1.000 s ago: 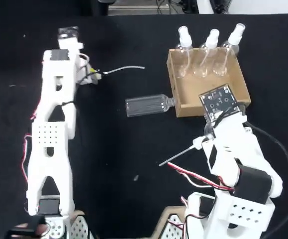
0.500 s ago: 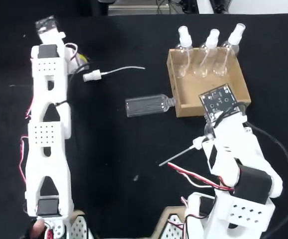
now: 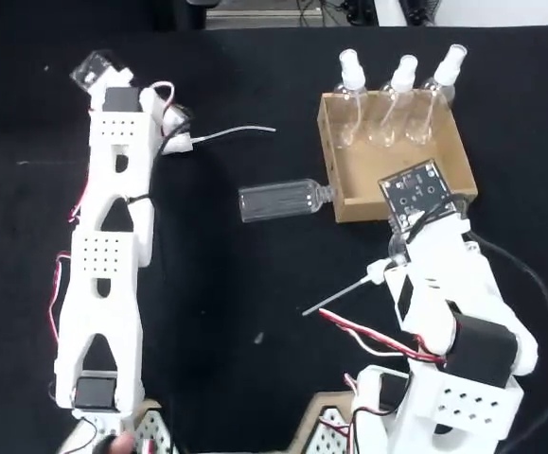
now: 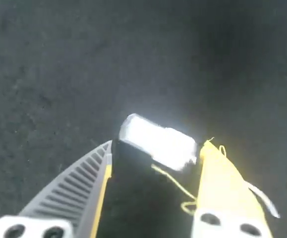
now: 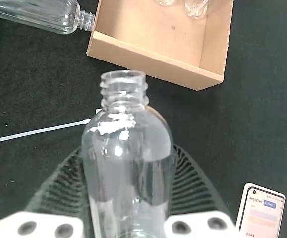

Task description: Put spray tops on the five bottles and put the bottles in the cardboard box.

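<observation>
From the high view, the left arm (image 3: 113,255) has swung back in from the left edge of the bench (image 3: 255,57). Half a second ago it stood clear of the loose spray top (image 3: 178,144) in the far left part of the bench. Now the left pincer (image 3: 176,130) sits right over that top. The top itself has not shifted, and its thin tube points toward the cardboard box (image 3: 349,194) at the far right. Three capped bottles (image 3: 397,104) lean against the box's far wall. An uncapped lying bottle (image 3: 283,200) rests on the bench with its neck touching the box's left wall. The right arm (image 3: 444,293) has not moved, and a second spray top (image 3: 378,272) lies just beside it.

In the left wrist view the fingers stand apart, one on either side of the spray top. I cannot tell whether they touch it. This looks like a fresh approach to a pickup, with nothing gripped yet.

In the right wrist view the right pincer (image 5: 128,151) is clamped around an upright open bottle (image 5: 128,129), whose threaded mouth is bare, near the box's near wall.

By my reckoning, three bottles are done. The held bottle is waiting for the top that the left pincer straddles.
</observation>
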Controlling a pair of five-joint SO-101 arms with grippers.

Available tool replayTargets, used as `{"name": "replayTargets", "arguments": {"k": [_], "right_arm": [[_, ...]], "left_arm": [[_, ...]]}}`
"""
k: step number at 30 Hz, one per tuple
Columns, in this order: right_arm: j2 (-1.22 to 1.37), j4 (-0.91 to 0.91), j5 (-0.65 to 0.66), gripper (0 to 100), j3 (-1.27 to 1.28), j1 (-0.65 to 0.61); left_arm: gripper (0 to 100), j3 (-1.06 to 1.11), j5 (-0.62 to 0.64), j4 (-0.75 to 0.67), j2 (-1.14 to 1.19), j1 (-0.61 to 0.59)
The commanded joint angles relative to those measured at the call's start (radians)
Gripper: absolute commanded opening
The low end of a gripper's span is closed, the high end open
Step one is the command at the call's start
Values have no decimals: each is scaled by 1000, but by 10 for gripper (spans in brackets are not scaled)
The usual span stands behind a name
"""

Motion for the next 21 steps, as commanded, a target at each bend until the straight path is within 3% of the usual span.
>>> {"name": "replayTargets", "arguments": {"k": [1,6,21], "right_arm": [[-16,-8,6,11,-8,12],[-16,-17,6,11,-7,14],[-16,-17,6,11,-7,14]], "left_arm": [[265,-33,37,37,-14,38],[265,-27,103,60,-8,28],[259,-35,109,66,95,24]]}}
